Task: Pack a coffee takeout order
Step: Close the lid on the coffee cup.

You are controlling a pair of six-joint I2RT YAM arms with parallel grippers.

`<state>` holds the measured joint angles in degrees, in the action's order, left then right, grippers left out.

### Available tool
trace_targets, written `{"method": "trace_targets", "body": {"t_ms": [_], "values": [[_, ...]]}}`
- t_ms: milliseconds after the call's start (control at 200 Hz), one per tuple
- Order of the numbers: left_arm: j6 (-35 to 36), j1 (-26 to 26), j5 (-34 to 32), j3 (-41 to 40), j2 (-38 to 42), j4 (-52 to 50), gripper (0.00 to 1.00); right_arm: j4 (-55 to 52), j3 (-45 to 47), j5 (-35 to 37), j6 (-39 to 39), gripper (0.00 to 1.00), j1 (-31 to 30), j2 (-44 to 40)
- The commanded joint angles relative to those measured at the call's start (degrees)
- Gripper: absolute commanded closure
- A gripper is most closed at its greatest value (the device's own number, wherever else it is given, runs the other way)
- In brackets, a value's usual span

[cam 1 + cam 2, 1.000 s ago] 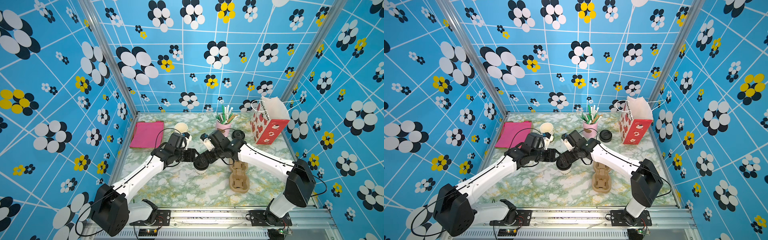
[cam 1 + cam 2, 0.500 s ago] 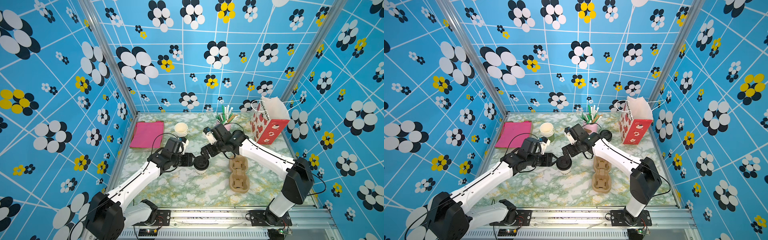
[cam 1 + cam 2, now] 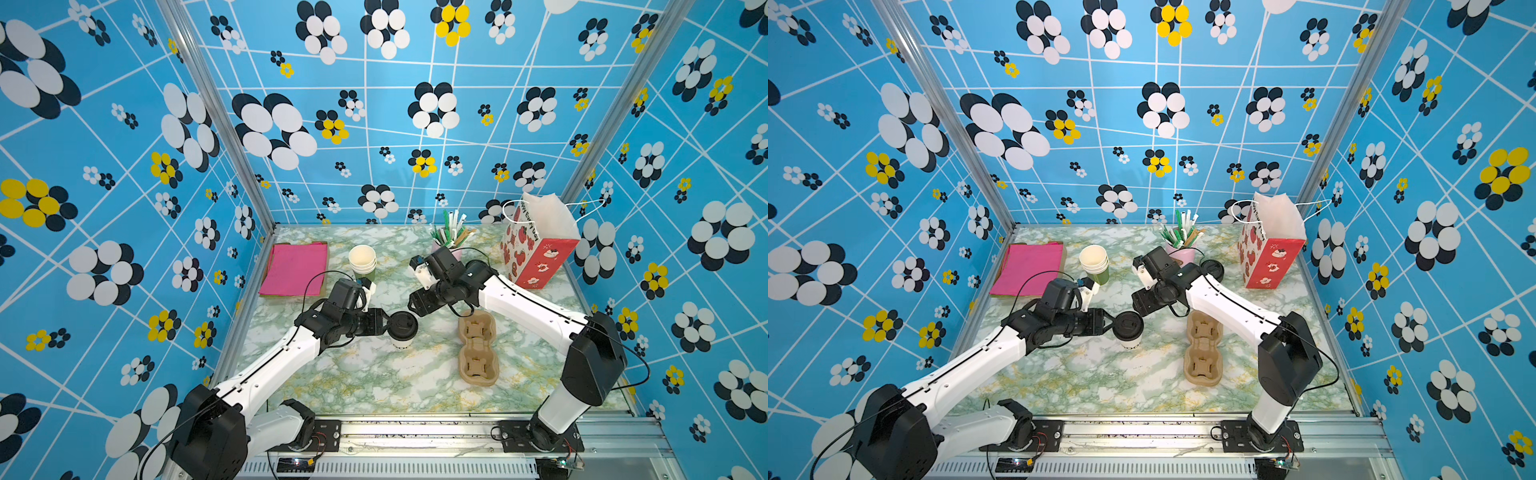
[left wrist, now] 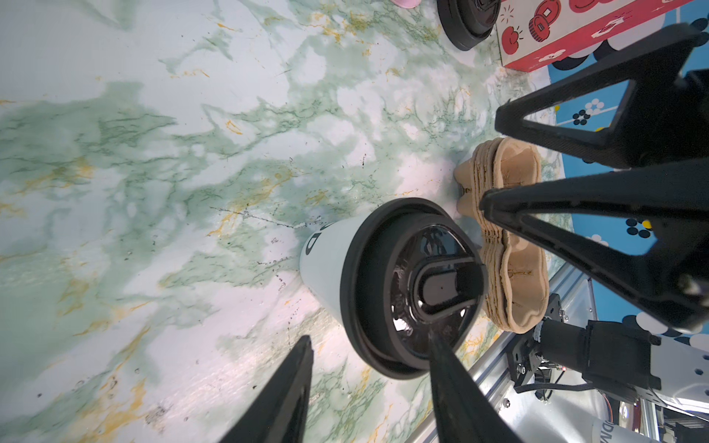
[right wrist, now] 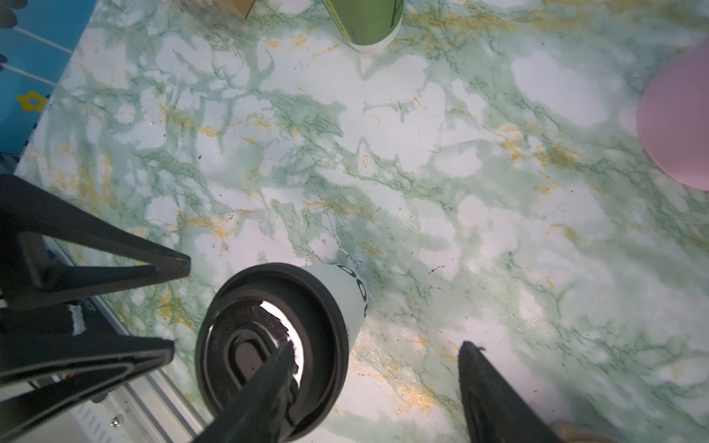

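The right gripper (image 3: 413, 308), jaws spread, has withdrawn up-right from the lidded cup (image 3: 402, 334). The left gripper (image 3: 385, 327), also spread, stays beside it. Cup holder (image 3: 478, 351) loading likely follows.

The paper cup (image 3: 402, 342) is pale with dark lettering on its side. It stands upright, and its black round lid (image 3: 404, 326) is seated on the rim. It is near the cup holder (image 3: 478, 347), level with the holder's far pocket but apart from it, on the left arm's side. The cup holder is brown pulp, several nested in one stack, lying flat with two pockets facing up. The pink napkins (image 3: 296, 268) lie flat, well apart from the cup holder, past the cup. The straws (image 3: 451, 230) stand bundled beyond the cup holder's far end.
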<state>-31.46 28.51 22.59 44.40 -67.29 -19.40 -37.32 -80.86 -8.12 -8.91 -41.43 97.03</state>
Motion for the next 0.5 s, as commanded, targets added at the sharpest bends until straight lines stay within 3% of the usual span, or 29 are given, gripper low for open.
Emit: {"method": "trace_targets", "body": {"t_ms": [0, 495], "values": [[-0.68, -0.3, 1.41, -0.57, -0.44, 1.86, 0.5, -1.61, 1.24, -1.96, -1.04, 0.36, 0.65, 0.62], [0.61, -0.29, 1.72, 0.43, -2.93, 0.95, 0.56, -0.82, 0.97, -5.02, -0.33, 0.44, 0.65, 1.34]]}}
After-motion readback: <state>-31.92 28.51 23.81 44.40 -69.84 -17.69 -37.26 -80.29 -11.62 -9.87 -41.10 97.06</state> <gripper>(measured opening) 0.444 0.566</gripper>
